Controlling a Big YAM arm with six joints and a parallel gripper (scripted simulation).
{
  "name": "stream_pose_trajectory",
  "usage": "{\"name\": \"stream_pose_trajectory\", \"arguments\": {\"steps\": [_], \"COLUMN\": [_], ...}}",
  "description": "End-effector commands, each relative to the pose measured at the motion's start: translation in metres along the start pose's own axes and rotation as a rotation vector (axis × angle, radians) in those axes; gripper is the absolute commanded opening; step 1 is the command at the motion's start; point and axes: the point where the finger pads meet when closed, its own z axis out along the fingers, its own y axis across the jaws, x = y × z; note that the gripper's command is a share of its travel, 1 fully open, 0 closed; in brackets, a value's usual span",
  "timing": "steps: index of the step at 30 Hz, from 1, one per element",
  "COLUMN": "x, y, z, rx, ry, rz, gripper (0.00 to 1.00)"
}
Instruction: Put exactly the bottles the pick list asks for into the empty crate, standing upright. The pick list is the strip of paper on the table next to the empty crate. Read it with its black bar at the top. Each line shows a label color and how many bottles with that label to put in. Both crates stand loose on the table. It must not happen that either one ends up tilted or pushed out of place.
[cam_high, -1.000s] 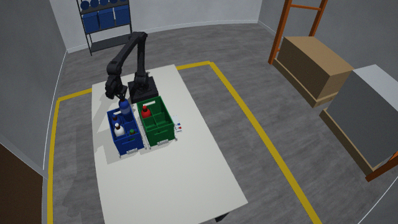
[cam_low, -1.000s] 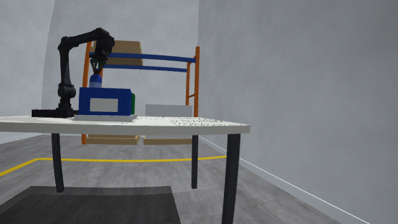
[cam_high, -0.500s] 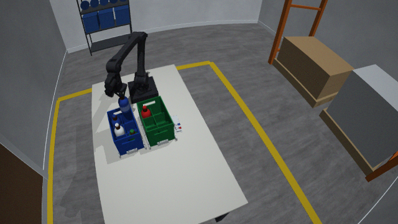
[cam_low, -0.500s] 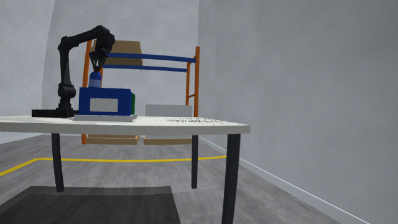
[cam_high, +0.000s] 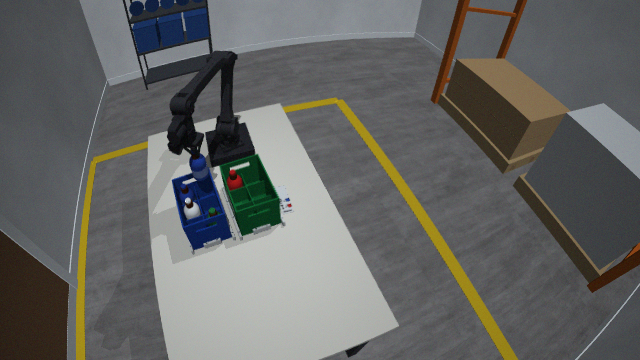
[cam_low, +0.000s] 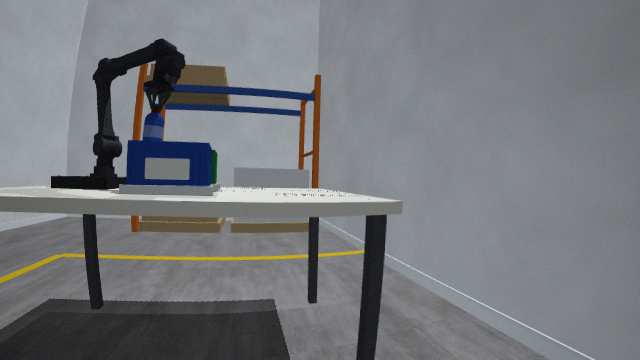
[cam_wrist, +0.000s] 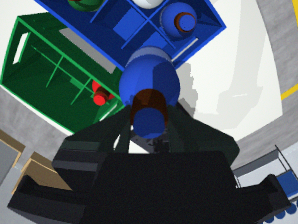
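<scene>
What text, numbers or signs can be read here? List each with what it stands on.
No readable text anywhere.
Pick list beside the green crate: only red and blue marks show, counts too small to read.
Blue crate: blank white panel.
Blue-label bottle in the jaws: no lettering visible.
</scene>
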Motion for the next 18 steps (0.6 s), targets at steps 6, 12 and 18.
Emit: {"name": "stream_pose_trajectory", "arguments": {"steps": [6,12,18], "x": [-0.0127,-0.0138,-0.0158], "y": [-0.0013,-0.0017,-0.0013], "z": [-0.0482,-0.0489,-0.0471], "rx": [-0.016,-0.016,-0.016], "ry": [-0.111,-0.112,-0.107], "rz": [0.000,0.001,0.000], "gripper": [0.00,0.00,0.00]}}
